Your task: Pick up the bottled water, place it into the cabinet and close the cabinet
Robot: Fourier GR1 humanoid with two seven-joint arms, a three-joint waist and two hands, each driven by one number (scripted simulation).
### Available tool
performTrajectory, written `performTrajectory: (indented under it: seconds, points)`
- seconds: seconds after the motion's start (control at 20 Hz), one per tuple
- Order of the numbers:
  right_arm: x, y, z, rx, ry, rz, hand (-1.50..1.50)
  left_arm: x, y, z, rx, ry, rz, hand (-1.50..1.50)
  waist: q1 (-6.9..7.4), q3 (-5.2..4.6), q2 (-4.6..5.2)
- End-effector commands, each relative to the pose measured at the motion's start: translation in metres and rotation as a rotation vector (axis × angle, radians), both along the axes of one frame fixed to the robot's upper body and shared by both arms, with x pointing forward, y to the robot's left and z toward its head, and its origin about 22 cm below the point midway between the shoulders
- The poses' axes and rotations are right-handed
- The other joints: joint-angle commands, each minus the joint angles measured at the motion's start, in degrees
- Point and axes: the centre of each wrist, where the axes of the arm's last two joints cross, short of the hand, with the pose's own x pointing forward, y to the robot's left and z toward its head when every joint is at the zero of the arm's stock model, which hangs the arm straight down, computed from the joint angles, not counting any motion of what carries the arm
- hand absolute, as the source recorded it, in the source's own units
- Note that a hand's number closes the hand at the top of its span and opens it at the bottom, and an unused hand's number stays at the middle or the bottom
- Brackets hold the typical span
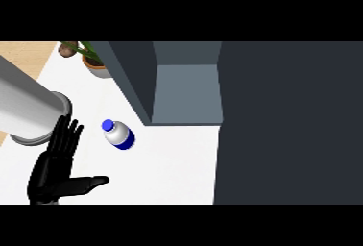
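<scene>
The bottle (118, 134) stands on the white counter (170, 163), near the open cabinet (186, 91) with its door (291, 125) swung out. The left hand (56, 168) shows at lower left, fingers straight and spread, holding nothing, just left of the bottle. A potted plant (90, 57) stands at the back.

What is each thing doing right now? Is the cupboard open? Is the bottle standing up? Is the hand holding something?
Cabinet: open, nothing showing inside.
Cabinet door: swung open.
Bottle: on the counter, cap on, not held.
Left robot hand: open, fingers straight, beside the bottle, not touching it.
Right robot hand: not in view.
Plant: upright in its pot at the counter's back.
</scene>
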Motion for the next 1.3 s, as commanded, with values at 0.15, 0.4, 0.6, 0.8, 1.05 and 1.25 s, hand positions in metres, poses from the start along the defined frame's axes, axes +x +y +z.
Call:
performTrajectory:
  seconds: [0.15, 0.4, 0.6, 0.8, 1.05, 1.25]
  points:
    - [0.002, 0.006, -0.007, 0.005, 0.001, -0.013, -1.5, 0.019, 0.03, -0.029, -0.03, 0.065, 0.003, -1.5, -0.02, -0.02, 0.05]
    - [-0.006, 0.018, -0.014, 0.019, 0.001, 0.001, -1.5, 0.025, 0.004, -0.062, -0.074, 0.12, 0.027, -1.5, -0.17, -0.01, 0.01]
    - [-0.001, 0.014, -0.009, 0.019, 0.003, -0.002, -1.5, 0.038, -0.009, -0.086, -0.081, 0.134, 0.016, -1.5, -0.27, -0.03, 0.09]
    - [-0.006, 0.009, -0.015, 0.032, 0.001, -0.01, -1.5, 0.018, 0.027, -0.1, -0.154, 0.157, 0.004, -1.5, -0.13, -0.02, 0.03]
    - [-0.008, 0.0, -0.009, -0.001, -0.006, 0.022, -1.5, 0.051, 0.004, -0.11, -0.161, 0.157, 0.001, -1.5, -0.54, -0.04, 0.15]
    - [-0.01, 0.009, -0.023, 0.0, 0.014, 0.017, -1.5, 0.05, 0.033, -0.111, -0.167, 0.141, -0.009, -1.5, -0.72, -0.07, 0.22]
